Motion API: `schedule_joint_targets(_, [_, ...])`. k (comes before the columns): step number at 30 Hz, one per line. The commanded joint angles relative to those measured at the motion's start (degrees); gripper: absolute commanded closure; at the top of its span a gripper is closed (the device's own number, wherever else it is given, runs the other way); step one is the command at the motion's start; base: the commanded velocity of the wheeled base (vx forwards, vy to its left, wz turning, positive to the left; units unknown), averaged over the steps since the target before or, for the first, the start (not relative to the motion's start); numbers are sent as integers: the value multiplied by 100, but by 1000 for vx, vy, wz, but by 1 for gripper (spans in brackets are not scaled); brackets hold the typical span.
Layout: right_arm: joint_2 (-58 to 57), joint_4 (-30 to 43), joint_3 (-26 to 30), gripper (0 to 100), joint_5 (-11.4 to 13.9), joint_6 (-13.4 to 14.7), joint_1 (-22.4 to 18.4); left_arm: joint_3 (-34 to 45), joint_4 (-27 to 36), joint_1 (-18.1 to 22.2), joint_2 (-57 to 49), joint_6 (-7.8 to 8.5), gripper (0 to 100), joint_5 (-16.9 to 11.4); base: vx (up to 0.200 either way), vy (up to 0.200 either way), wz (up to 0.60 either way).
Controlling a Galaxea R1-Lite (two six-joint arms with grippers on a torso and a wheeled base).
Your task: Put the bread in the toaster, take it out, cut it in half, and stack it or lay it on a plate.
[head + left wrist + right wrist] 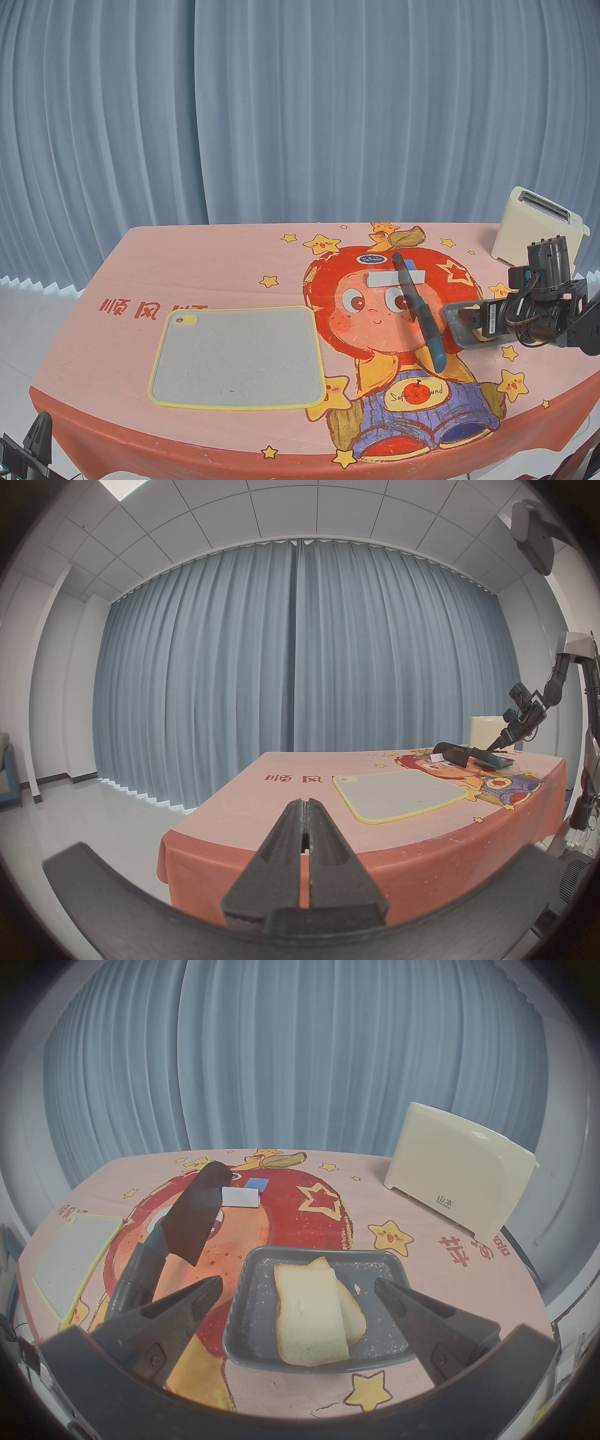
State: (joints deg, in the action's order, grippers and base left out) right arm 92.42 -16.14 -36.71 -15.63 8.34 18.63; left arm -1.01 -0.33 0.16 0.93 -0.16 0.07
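Observation:
Two pale pieces of bread [309, 1316] lie overlapping on a dark grey plate [250, 1316] at the table's right front. My right gripper [297, 1284] hangs open just above the plate, with one finger on each side of the bread and not touching it. In the head view the right wrist [537, 306] covers most of the plate [459, 328]. The cream toaster [540, 228] stands behind it at the far right. A black knife with a teal handle [420, 312] lies left of the plate. My left gripper [306, 849] is shut and empty, low and off the table's left front corner.
A grey cutting board with a yellow rim [237, 357] lies at the left front of the pink tablecloth. A small white card [390, 278] and a blue one [409, 264] lie under the knife's blade. A blue curtain hangs behind the table.

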Motion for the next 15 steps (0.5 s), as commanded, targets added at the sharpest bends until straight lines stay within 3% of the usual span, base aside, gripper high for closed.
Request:
schedule_joint_targets(1, [-48,-3,-21,0,-2,-8,-17,101,-2,2,-93,-2,100,1,0,0,0])
schedule_joint_targets(15, [-628,-12,-82,0,7,-8,-131,101,-2,2,-93,-2,100,1,0,0,0])
